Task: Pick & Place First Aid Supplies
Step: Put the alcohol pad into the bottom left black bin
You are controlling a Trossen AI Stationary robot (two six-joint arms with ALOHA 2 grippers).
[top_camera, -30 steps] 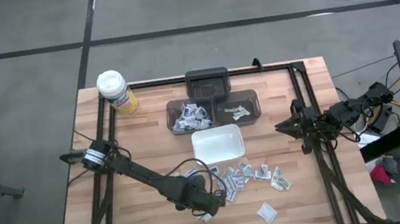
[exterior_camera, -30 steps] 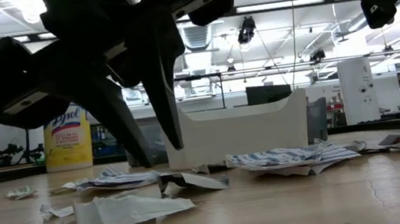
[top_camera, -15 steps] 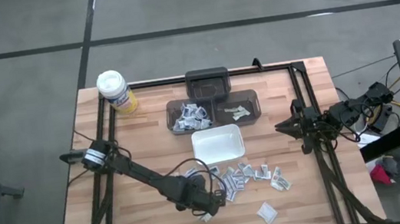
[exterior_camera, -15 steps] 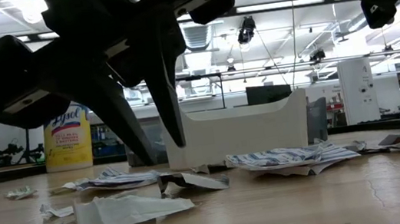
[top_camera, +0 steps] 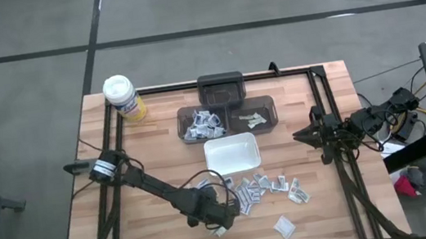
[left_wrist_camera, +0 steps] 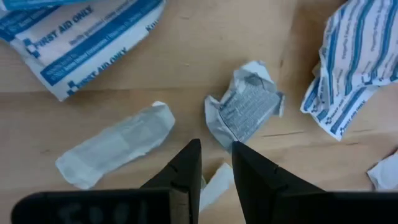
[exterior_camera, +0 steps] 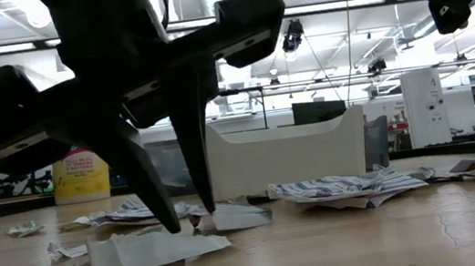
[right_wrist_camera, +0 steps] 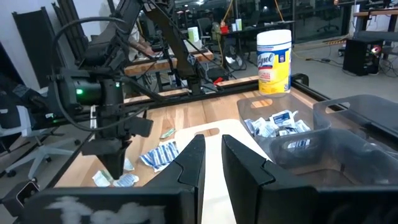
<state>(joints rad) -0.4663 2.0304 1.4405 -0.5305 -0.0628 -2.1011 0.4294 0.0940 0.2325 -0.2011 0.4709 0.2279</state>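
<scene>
The left gripper (top_camera: 220, 220) reaches down to the wooden worktop (top_camera: 152, 160) near the middle of its front edge. Its two dark fingers (left_wrist_camera: 186, 171) stand a narrow gap apart, grasping nothing, their tips resting at the wood on either side of a small crumpled grey-and-white sealed packet (left_wrist_camera: 242, 112), with a translucent wrapped packet (left_wrist_camera: 115, 144) lying just beside. More small flat white packets with blue print (top_camera: 259, 186) lie scattered toward the front right part of the worktop, and one (top_camera: 283, 227) sits apart close to the front edge. Behind the scatter, near the worktop's centre, stands an empty white rectangular plastic tray (top_camera: 231, 153). Farther back sit two clear plastic bins (top_camera: 228, 119) side by side, each holding some packets, with a dark bin (top_camera: 220, 88) behind them at the back edge. A yellow canister with a white lid (top_camera: 123, 97) stands at the back left corner. The right gripper (top_camera: 307, 133) waits at the right edge, fingers nearly together around nothing.
</scene>
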